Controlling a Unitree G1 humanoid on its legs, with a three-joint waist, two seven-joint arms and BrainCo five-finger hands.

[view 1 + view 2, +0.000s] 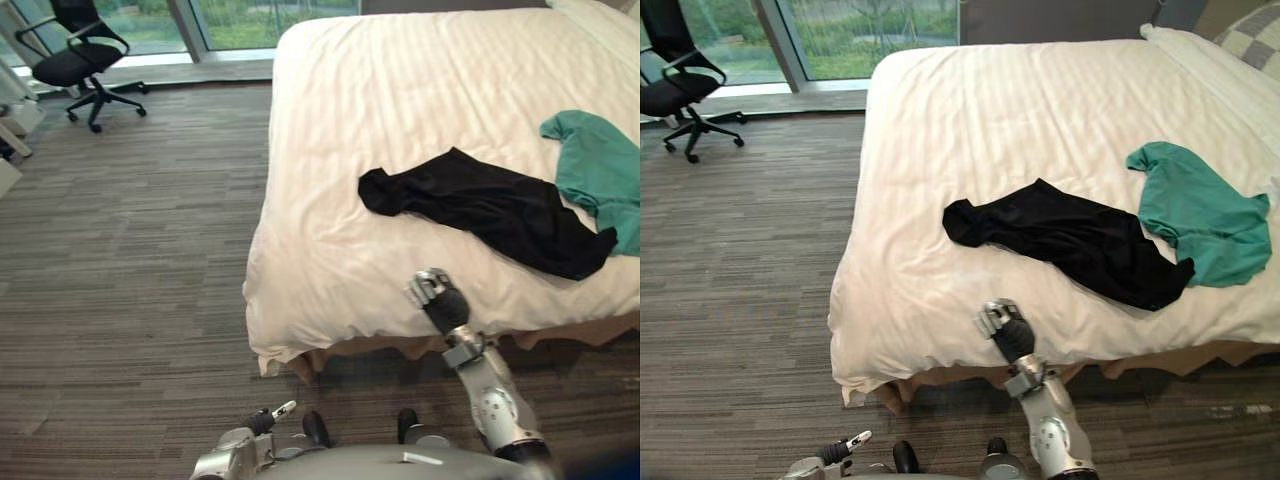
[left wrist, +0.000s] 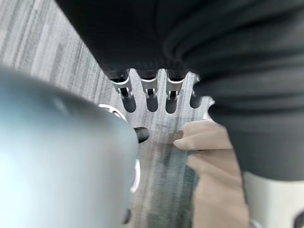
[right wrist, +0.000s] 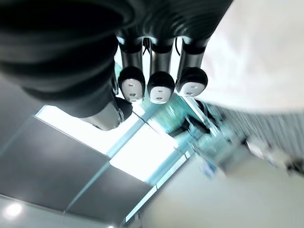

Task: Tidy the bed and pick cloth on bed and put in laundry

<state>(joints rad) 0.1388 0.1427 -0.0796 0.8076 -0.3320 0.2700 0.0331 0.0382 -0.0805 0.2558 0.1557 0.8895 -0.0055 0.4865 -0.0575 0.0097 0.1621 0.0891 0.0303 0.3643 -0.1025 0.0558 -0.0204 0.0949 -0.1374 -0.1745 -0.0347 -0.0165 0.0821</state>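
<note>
A black cloth (image 1: 480, 205) lies crumpled across the near half of the white bed (image 1: 380, 90). Right of it, by the bed's right side, lies a teal cloth (image 1: 1195, 210), touching the black one. My right hand (image 1: 435, 295) is raised in front of the bed's near edge, below the black cloth and apart from it. Its fingers (image 3: 160, 86) are curled and hold nothing. My left hand (image 1: 258, 424) hangs low over the carpet, just in front of the bed corner, with straight fingers (image 2: 149, 90) and nothing in it.
The bed's white sheet hangs over a tan skirt (image 1: 350, 352) at the near edge. Striped brown carpet (image 1: 130, 250) spreads to the left. A black office chair (image 1: 85, 55) stands at the far left by the windows (image 1: 870, 25). A pillow (image 1: 1240, 45) lies at the bed's far right.
</note>
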